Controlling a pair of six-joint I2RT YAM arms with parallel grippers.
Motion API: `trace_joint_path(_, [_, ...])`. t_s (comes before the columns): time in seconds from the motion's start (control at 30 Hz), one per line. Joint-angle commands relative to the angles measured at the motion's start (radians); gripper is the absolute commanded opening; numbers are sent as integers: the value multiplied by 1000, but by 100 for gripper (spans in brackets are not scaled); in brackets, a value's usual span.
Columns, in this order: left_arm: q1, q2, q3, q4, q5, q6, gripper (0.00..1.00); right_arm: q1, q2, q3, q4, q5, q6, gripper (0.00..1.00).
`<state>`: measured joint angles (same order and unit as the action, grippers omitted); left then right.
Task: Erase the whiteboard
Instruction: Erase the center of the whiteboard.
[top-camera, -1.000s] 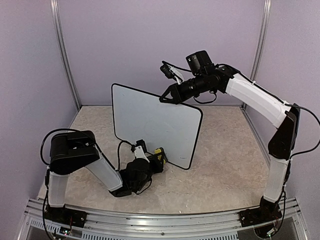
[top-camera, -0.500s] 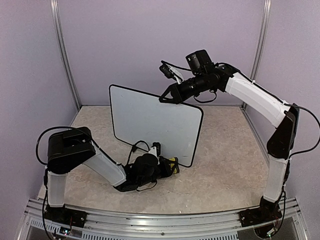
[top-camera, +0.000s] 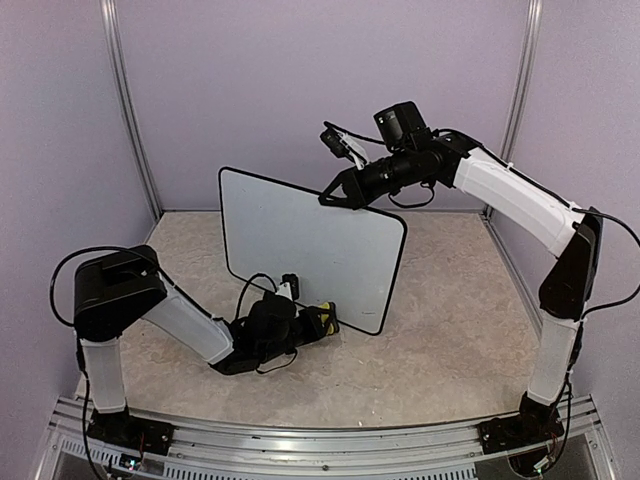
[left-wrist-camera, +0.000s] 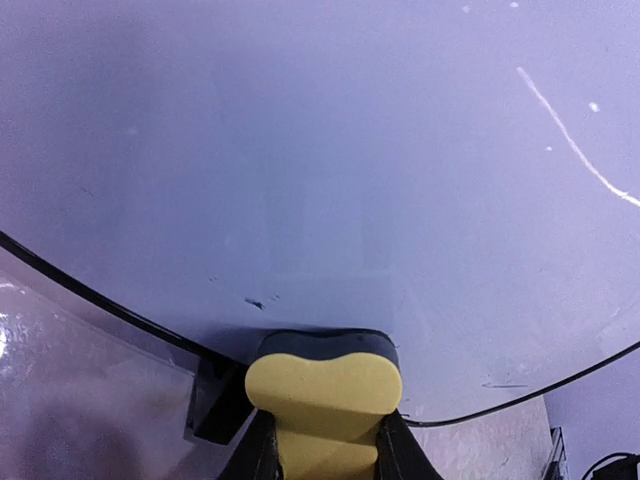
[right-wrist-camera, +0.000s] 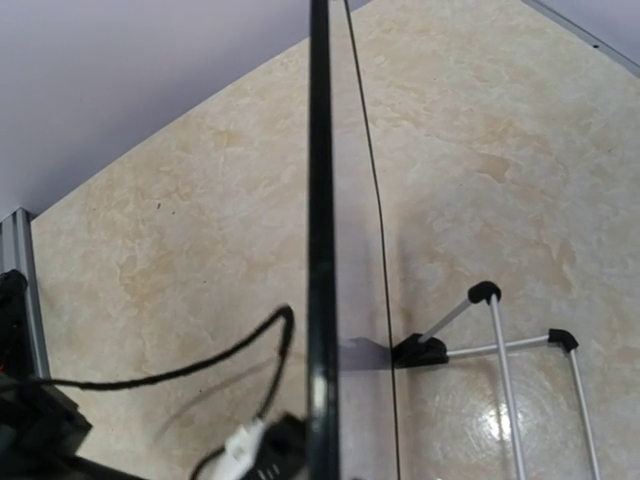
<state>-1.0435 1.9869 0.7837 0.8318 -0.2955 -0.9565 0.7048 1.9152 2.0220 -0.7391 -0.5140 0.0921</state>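
The whiteboard (top-camera: 300, 245) stands nearly upright in the middle of the overhead frame, its lower edge on the beige tabletop (top-camera: 450, 330). The right pincer (top-camera: 338, 196) is clamped shut on its top edge, just right of centre, and steadies it. In the right wrist view the board shows edge-on as a black line down the middle, with a wire stand (right-wrist-camera: 500, 350) behind it at lower right.

The left pincer (top-camera: 320, 322) lies low, near the board's bottom edge at centre frame. It is closed on a yellow foam eraser (left-wrist-camera: 322, 385), whose dark pad presses against the board just above the frame.

From overhead the board's near face looks plain white, with no handwriting that I can make out. The left wrist view agrees: the surface is almost bare, with only a few faint dark specks (left-wrist-camera: 255, 300) near the lower edge and a thin pale streak at upper right, which may be a reflection.

Judging by this, the erasing is nearly done. What seems left is clearing those specks along the bottom, then setting down the eraser and releasing the board.
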Motion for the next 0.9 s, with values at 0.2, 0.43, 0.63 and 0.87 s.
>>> trace_joint_path(0.2, [154, -119, -19, 74, -168, 52, 0, 42, 47, -72, -203, -59, 69, 0])
trace_joint_path(0.43, [158, -163, -32, 57, -129, 79, 0, 42, 43, -92, -185, -54, 77, 0])
trace_joint_path(0.63, [29, -153, 15, -10, -105, 154, 0, 41, 64, -68, -181, -52, 89, 0])
trace_joint_path(0.87, [-75, -86, 97, -128, -95, 452, 0, 40, 77, -23, -195, -52, 96, 0])
